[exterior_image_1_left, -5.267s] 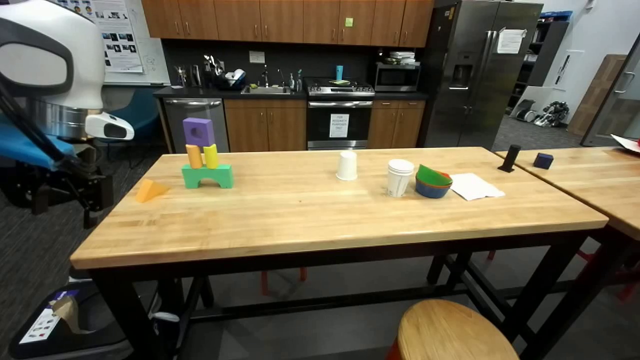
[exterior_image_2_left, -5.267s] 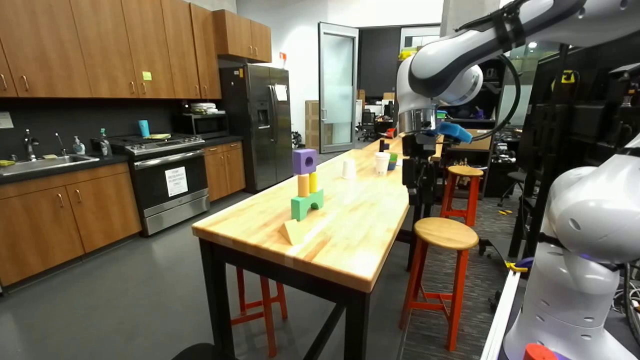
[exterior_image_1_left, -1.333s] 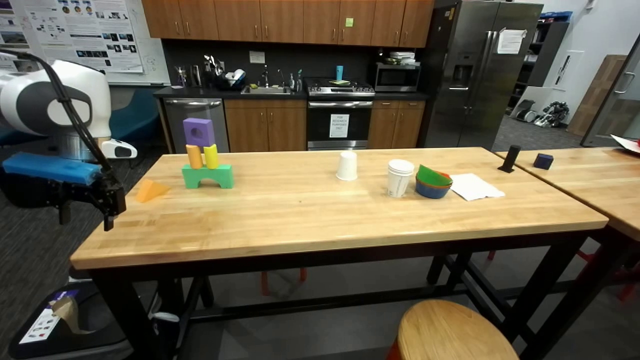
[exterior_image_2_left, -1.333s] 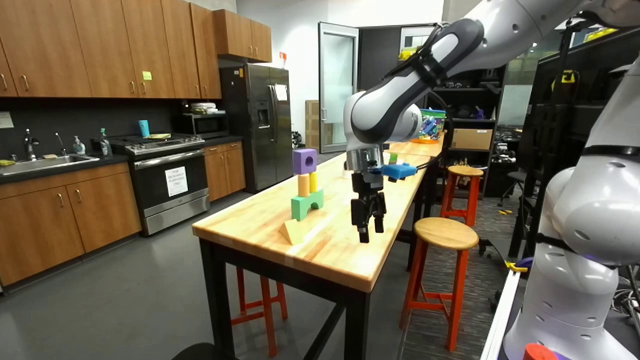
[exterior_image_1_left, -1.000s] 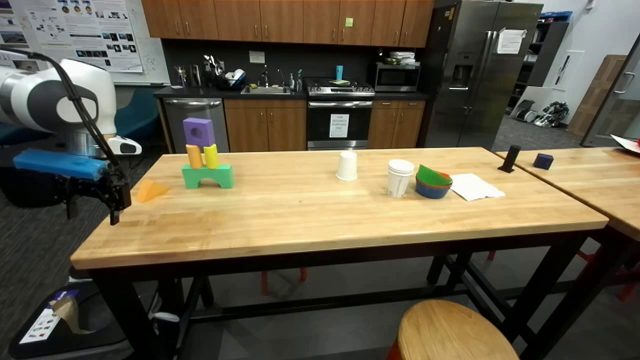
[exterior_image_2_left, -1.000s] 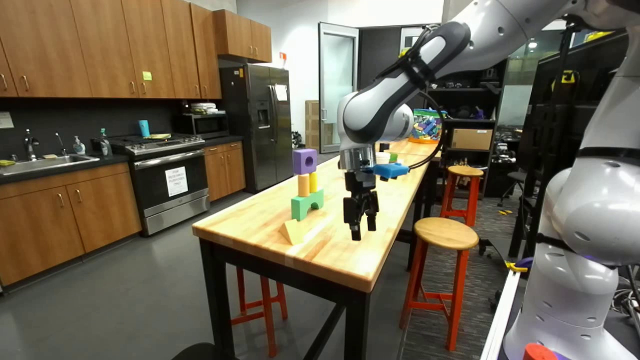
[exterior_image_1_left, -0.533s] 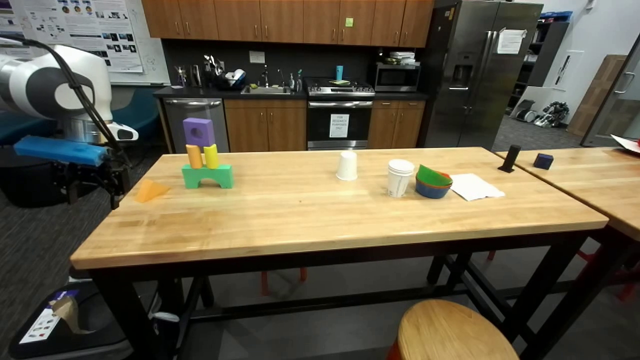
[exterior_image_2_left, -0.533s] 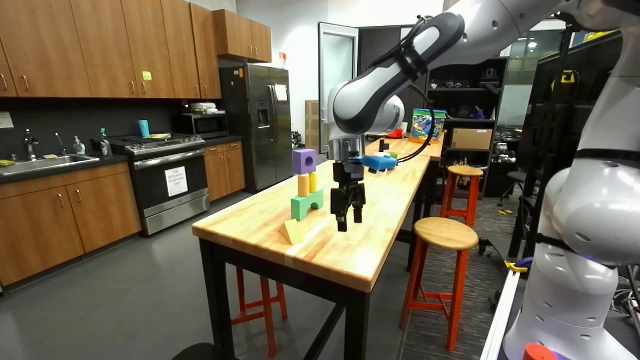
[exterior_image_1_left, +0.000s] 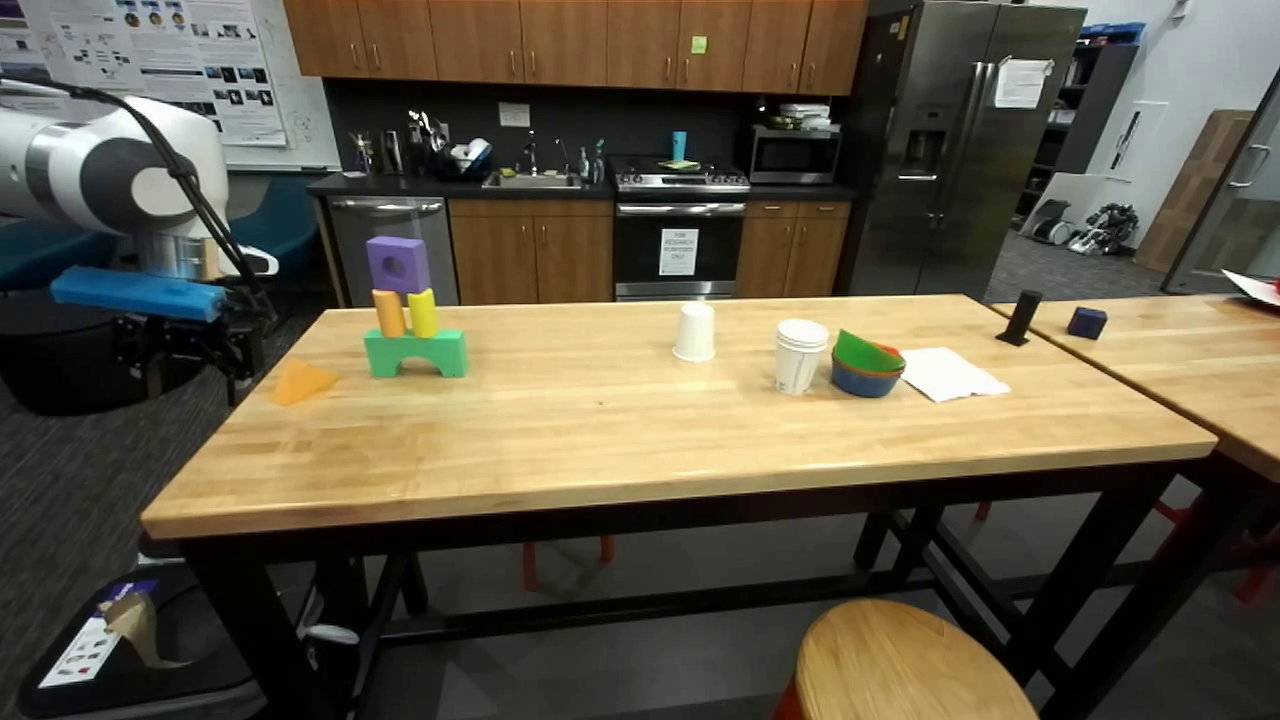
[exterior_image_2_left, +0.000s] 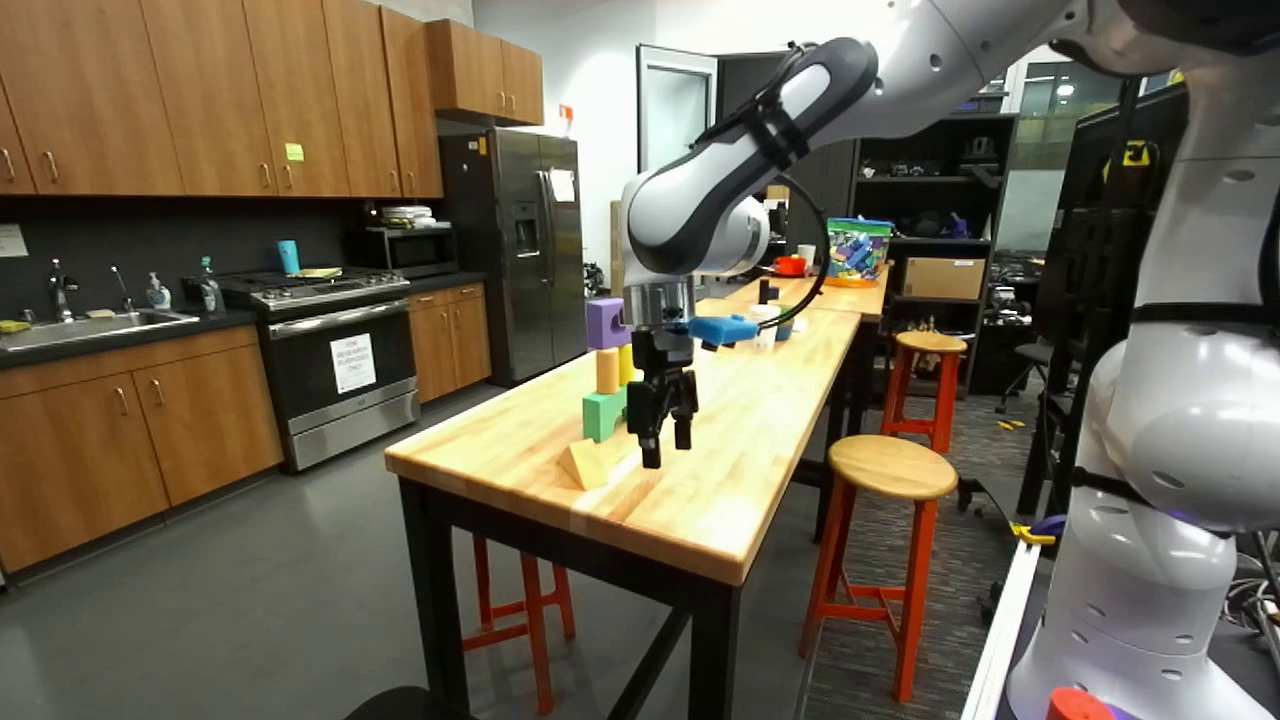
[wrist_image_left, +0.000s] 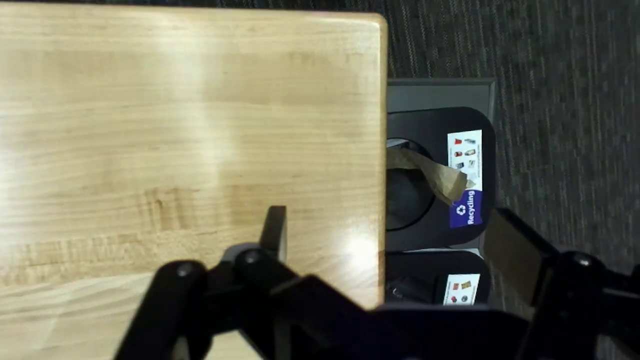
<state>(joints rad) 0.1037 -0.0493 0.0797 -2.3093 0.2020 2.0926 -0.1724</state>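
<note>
Hovering near the end of the worktop (exterior_image_1_left: 600, 430), the fingers (wrist_image_left: 274, 230) stand spread well apart. At the left in an exterior view, the arm (exterior_image_1_left: 165, 170) is cut off by the frame, and those dark fingers are hard to make out against the carpet (exterior_image_1_left: 80, 470). Next, apart from them, an orange wedge (exterior_image_1_left: 303, 382) lies on the worktop. To its right, a green arch (exterior_image_1_left: 416, 346) bears an orange cylinder (exterior_image_1_left: 389, 313) and a yellow cylinder (exterior_image_1_left: 423, 313), topped by a purple block (exterior_image_1_left: 388, 280). Further right stand an upturned white cup (exterior_image_1_left: 694, 332), stacked cups (exterior_image_1_left: 798, 358) and nested bowls (exterior_image_1_left: 866, 380), just beside a white sheet (exterior_image_1_left: 950, 373). In an exterior view that also shows the robot's base (exterior_image_2_left: 1120, 600), the arm and fingers cover right-hand parts of the purple block and green arch. Only the wrist view makes "Recycling" legible on the bin (wrist_image_left: 430, 235), partly hidden by the worktop's edge.
</note>
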